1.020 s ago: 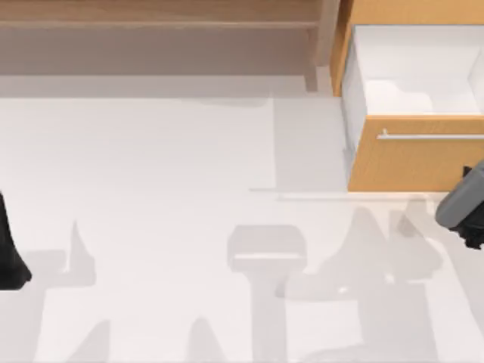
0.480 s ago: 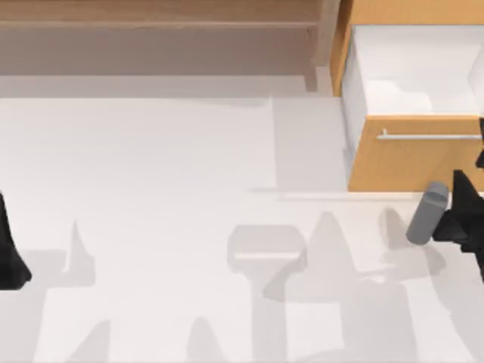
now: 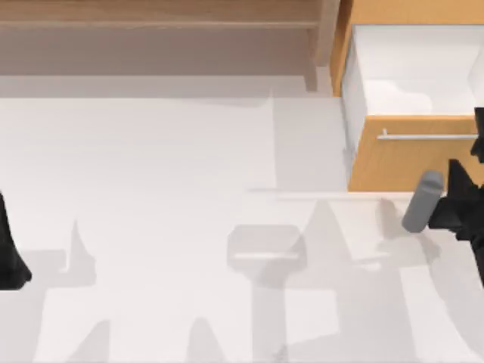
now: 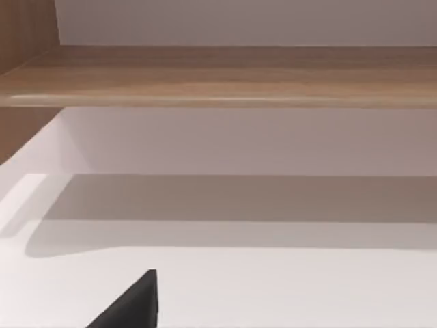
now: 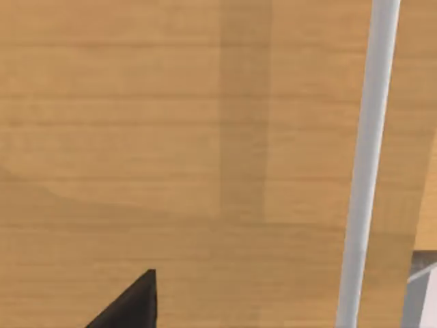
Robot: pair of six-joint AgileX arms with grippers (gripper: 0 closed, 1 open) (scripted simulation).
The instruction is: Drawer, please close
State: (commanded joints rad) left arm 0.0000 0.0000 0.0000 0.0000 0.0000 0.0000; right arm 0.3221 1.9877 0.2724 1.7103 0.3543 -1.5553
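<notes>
The drawer [image 3: 408, 162] stands pulled out at the back right of the table. It has an orange-tan wooden front, a thin silver bar handle [image 3: 427, 137] and white inner walls [image 3: 416, 68]. My right gripper [image 3: 478, 140] is at the table's right edge, right against the drawer front near the handle's right end. In the right wrist view the wooden front [image 5: 171, 137] and the handle [image 5: 365, 171] are very close. My left gripper [image 3: 10, 253] stays parked at the table's left edge.
A long brown wooden shelf [image 3: 159, 15] runs along the back of the table, left of the drawer, and also appears in the left wrist view [image 4: 218, 75]. My right arm's grey link [image 3: 422, 200] lies just in front of the drawer. The table top is white.
My right arm has come in from the right edge and moved up toward the drawer front. The drawer has not visibly moved. The left arm is still.
</notes>
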